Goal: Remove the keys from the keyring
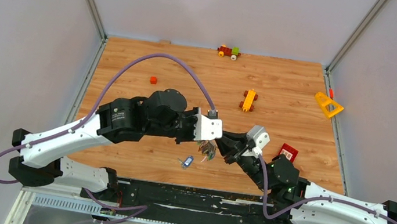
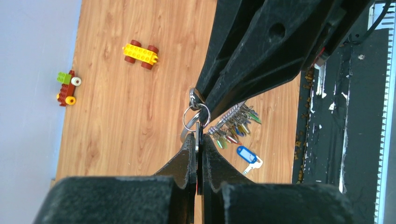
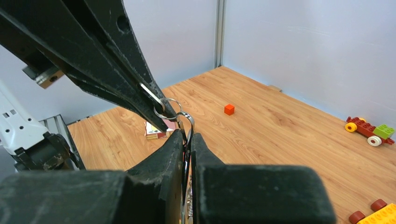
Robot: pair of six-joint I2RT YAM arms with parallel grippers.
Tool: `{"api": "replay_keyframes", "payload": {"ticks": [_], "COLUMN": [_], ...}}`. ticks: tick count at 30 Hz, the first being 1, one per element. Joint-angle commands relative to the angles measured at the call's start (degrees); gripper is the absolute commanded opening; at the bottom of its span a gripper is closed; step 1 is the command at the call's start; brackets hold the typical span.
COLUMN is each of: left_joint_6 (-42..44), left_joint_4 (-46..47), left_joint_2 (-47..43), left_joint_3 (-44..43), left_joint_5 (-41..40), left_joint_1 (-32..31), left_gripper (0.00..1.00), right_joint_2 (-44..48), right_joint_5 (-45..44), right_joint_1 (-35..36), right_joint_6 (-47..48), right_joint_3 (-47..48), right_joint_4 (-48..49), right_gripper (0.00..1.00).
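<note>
My left gripper [image 1: 210, 143] and right gripper [image 1: 219, 145] meet tip to tip above the near middle of the table. The keyring [image 2: 196, 116] hangs between them with a bunch of keys [image 2: 236, 126] with coloured tags dangling below. In the left wrist view my left gripper [image 2: 198, 136] is shut on a thin flat key linked to a small silver ring. In the right wrist view my right gripper [image 3: 186, 134] is shut on the keyring's wire loop [image 3: 187, 122]. One blue-tagged key [image 1: 187, 161] lies loose on the table below.
Toy bricks lie about: a small red cube [image 1: 153, 80], a yellow-orange car [image 1: 249, 100], a red-and-green toy [image 1: 228, 52] at the back, a yellow triangle [image 1: 328, 104] at the right wall, and a red box [image 1: 288, 153]. A black mat [image 1: 190, 196] lines the near edge.
</note>
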State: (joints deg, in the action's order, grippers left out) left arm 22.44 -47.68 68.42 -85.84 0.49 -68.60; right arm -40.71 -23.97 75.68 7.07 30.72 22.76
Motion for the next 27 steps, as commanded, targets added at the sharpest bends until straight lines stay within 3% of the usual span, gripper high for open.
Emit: {"api": "replay_keyframes", "payload": {"ticks": [1,27], "left_joint_6": [-1.60,-5.09], "left_joint_4": [2.77,7.28], "left_joint_2": [-1.97,-1.61], "left_joint_3": [0.71,7.86], "left_joint_5": [0.01,3.36], "left_joint_1": [-0.13,-0.14], "left_gripper": [0.00,0.00], "right_joint_2": [2.70,9.07], "right_joint_5": [-1.54,-3.81], "right_joint_1": [-0.02,-0.06], "right_joint_6": [-1.94,-3.81], "right_joint_3": [0.13,-1.42], "right_joint_4": [3.64,5.13], "right_gripper": [0.00,0.00]}}
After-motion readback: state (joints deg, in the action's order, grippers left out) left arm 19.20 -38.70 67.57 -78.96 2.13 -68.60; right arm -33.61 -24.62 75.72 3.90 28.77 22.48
